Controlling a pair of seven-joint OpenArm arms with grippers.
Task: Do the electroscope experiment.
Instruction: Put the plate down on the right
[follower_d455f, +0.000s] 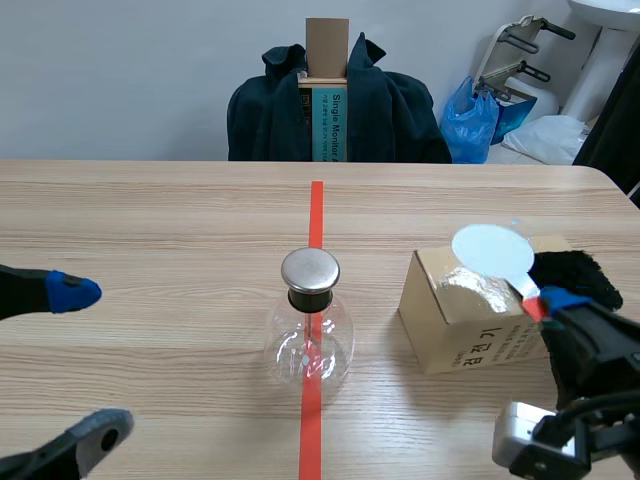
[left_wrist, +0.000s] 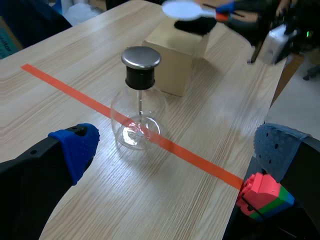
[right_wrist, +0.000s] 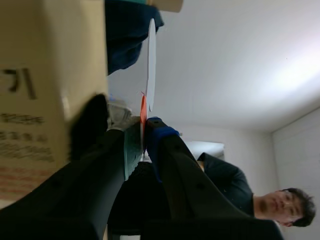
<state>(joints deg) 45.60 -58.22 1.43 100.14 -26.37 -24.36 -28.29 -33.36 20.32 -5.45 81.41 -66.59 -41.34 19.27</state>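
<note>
Clear glass electroscope flask (follower_d455f: 311, 330) with round metal cap stands at frame centre; left gripper (follower_d455f: 85, 362) gapes empty at lower left, right gripper (follower_d455f: 548, 300) at right clamps the pale round paddle (follower_d455f: 493, 250) by its red handle, so a low sweep could, by my judgement, topple the flask.

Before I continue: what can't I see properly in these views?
- Scene, left wrist: any leaves inside the flask, too small, lost in glass glare.
- Right wrist: disc is edge-on; its handle mostly hidden between the fingers of the right gripper.
- Scene: black cloth, partly behind disc and right gripper.
</note>
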